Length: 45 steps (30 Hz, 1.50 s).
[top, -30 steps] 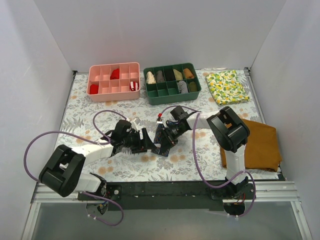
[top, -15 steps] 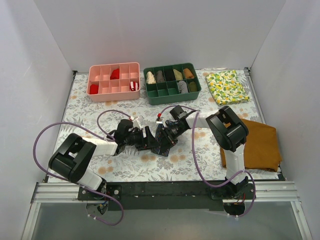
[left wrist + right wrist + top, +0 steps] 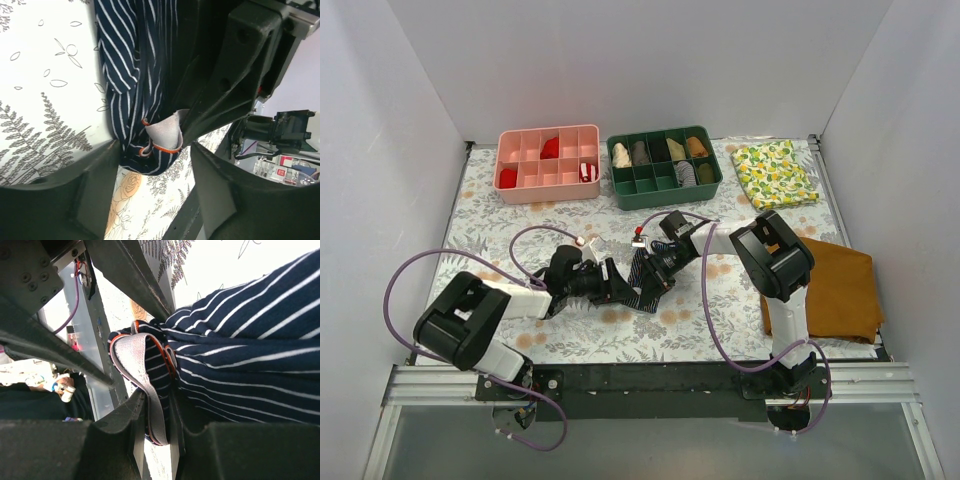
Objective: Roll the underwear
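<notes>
The underwear (image 3: pixel 642 279) sits a little left of the middle of the overhead frame, a soft navy cloth with thin pale stripes. It is folded into a loose, narrow strip on the floral-print table cover (image 3: pixel 500 205). My right gripper (image 3: pixel 658 271) meets it from the right. In the right wrist view its black fingers (image 3: pixel 131 426) are pinched on a fold of the grey elastic waistband (image 3: pixel 142 360), which is edged in orange, while the striped fabric (image 3: pixel 240 355) fills the right half of that frame in creased layers. My left gripper (image 3: pixel 618 286) reaches in from the left. In the left wrist view its blunt matte fingers (image 3: pixel 100 190) stand apart at the bottom of the frame, either side of the strip's lower end (image 3: pixel 135 75), where a grey flap of waistband (image 3: pixel 165 132) curls out. I cannot tell whether they press the cloth. Along the top of the overhead view lie a pink plastic divider tray (image 3: pixel 548 186) and a dark green one (image 3: pixel 663 199), both holding small rolled items. A lemon-print cloth (image 3: pixel 775 172) lies at upper right, and a plain mustard-brown cloth (image 3: pixel 835 290) is folded flat at the right edge.
</notes>
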Motion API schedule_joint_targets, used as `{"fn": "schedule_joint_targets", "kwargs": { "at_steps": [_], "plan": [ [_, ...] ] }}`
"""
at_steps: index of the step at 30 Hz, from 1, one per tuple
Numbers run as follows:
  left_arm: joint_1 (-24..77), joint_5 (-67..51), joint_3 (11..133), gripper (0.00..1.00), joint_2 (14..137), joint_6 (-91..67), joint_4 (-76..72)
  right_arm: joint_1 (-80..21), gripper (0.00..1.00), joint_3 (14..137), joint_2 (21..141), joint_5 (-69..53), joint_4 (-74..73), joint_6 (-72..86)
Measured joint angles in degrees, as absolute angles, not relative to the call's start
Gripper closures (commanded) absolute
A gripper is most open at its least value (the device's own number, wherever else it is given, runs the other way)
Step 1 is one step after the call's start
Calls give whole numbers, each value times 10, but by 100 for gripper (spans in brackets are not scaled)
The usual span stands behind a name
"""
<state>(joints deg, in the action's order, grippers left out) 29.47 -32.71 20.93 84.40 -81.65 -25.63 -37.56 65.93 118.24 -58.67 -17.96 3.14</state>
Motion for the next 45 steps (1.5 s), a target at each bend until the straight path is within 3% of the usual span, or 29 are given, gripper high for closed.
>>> {"fn": "schedule_joint_targets", "kwargs": {
  "at_steps": [2, 10, 19, 22, 23, 25, 32, 40, 45],
  "plan": [
    [295, -324, 209, 51, 846, -817, -255, -376, 88, 660, 1182, -587, -181, 30],
    [294, -322, 227, 57, 874, -818, -248, -375, 88, 660, 1182, -587, -182, 28],
    [294, -332, 245, 87, 909, -826, -250, -373, 85, 660, 1182, -584, -185, 28],
    [294, -335, 251, 96, 914, -827, -248, -372, 75, 660, 1182, -582, -188, 28],
    [294, -336, 255, 97, 916, -827, -244, -372, 66, 660, 1181, -580, -188, 29],
    [294, -337, 262, 100, 919, -826, -232, -373, 58, 655, 1174, -571, -186, 32],
    [296, -332, 324, 100, 932, -814, -131, -401, 47, 586, 1054, -432, -132, 45],
    [299, -297, 392, 100, 929, -802, 25, -460, 45, 514, 856, -171, -88, 39],
    [299, -276, 441, 100, 936, -782, 122, -515, 45, 507, 813, -74, -77, 7]
  ]
}}
